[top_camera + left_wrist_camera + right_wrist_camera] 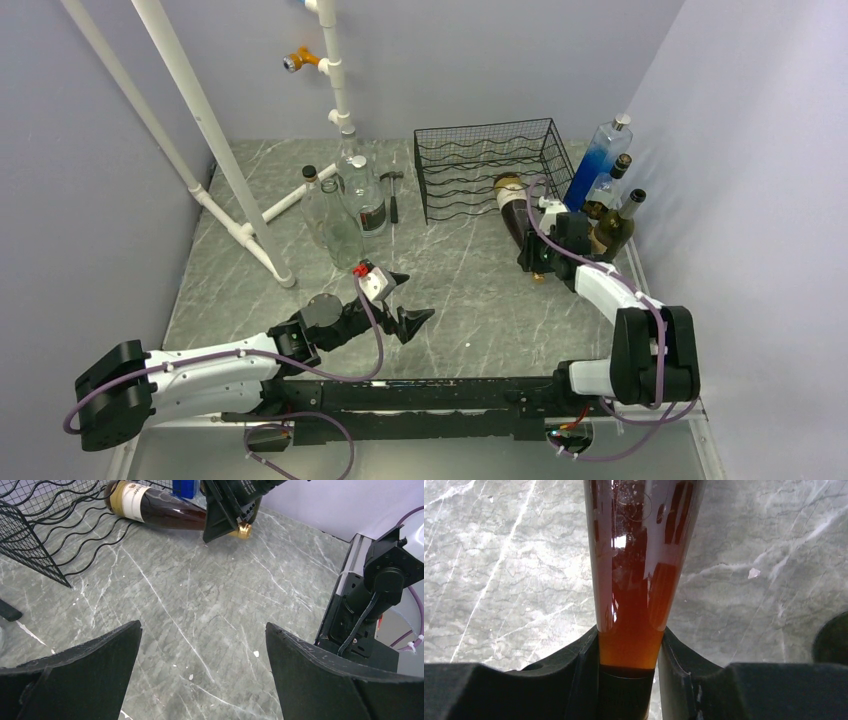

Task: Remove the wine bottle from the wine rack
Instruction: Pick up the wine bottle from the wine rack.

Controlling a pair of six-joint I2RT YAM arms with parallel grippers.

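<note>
Right gripper (533,258) is clamped on the neck of the wine bottle (514,205); in the wrist view its jaws pinch the glass right where the neck starts to widen. The bottle is lying on its side toward the far right of the desk (460,290), base end still inside the wine rack (485,170) and cap pointing at the near edge. Can't really tell if the base is sitting on the bottom wire or is only just clear of it. Left gripper (405,300) is wide open over the near middle, holding nothing. Worries, imo: smooth tapered glass with a full, heavy body hanging off one end could slide or twist in the jaws once lifted. If the base catches a wavy wire, the whole rack may drag along. The standing bottles (610,190) in the far right corner are close, so a rightward swing could knock them over.
</note>
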